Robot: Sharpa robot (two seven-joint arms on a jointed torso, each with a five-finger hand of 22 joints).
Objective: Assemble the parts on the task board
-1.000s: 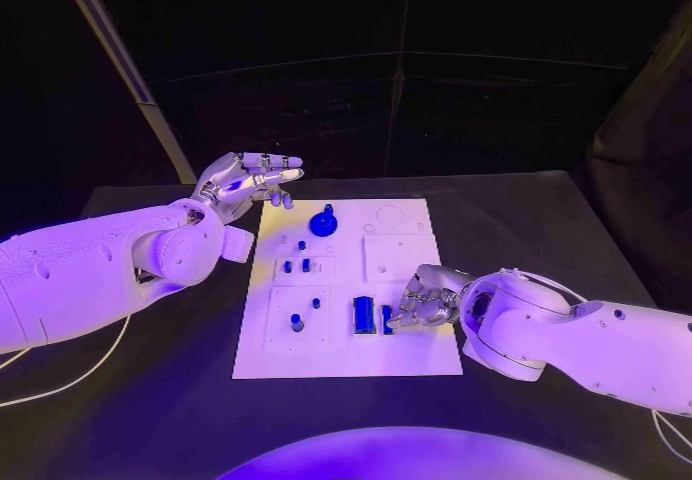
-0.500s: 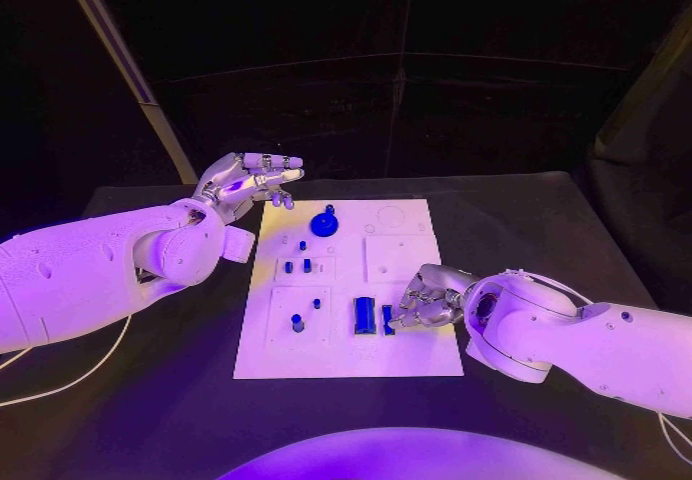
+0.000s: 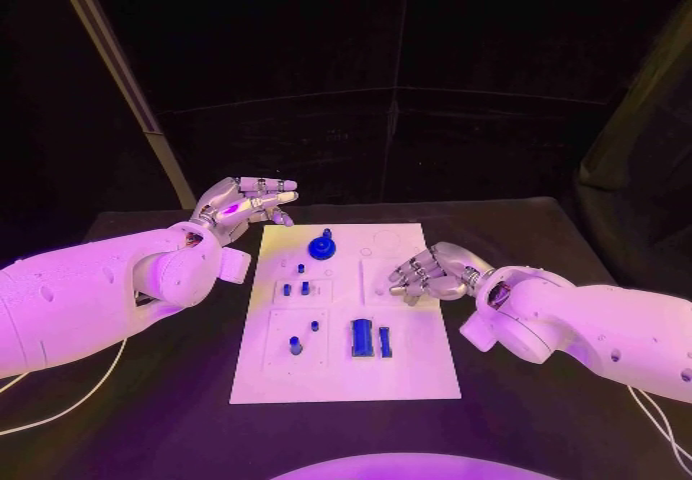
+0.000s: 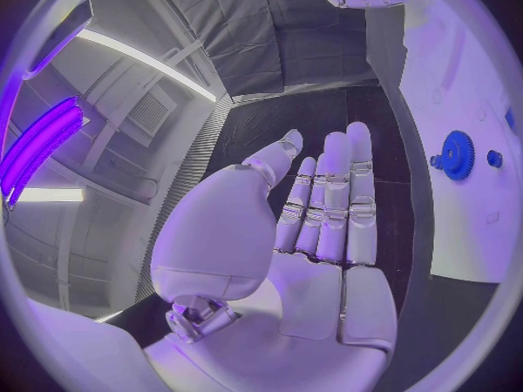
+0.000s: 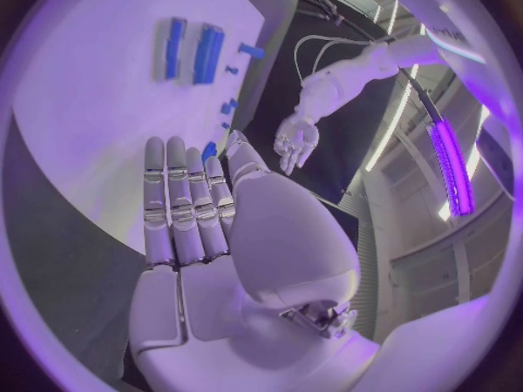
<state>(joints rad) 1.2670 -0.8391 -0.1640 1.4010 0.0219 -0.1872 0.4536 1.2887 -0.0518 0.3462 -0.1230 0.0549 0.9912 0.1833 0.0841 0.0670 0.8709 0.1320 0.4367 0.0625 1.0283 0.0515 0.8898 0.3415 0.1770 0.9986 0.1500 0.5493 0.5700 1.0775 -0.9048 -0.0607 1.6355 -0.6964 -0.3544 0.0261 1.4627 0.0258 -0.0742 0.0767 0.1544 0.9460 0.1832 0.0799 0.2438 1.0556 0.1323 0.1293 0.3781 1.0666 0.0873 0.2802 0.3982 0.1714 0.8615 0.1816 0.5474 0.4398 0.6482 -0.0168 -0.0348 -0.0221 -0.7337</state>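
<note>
My right hand hangs empty, fingers loosely apart, above the board's right edge; my left hand, also empty and spread, waits off its far left corner. I'd lower onto the two blue bars near the near edge, pinching one squarely.

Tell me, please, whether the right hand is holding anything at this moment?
No, it is empty. The right hand hovers over the white board, and its wrist view shows straight fingers with nothing between them.

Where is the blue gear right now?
In the head view, the blue gear sits at the task board's far end, left of centre, nearest the left hand.
</note>
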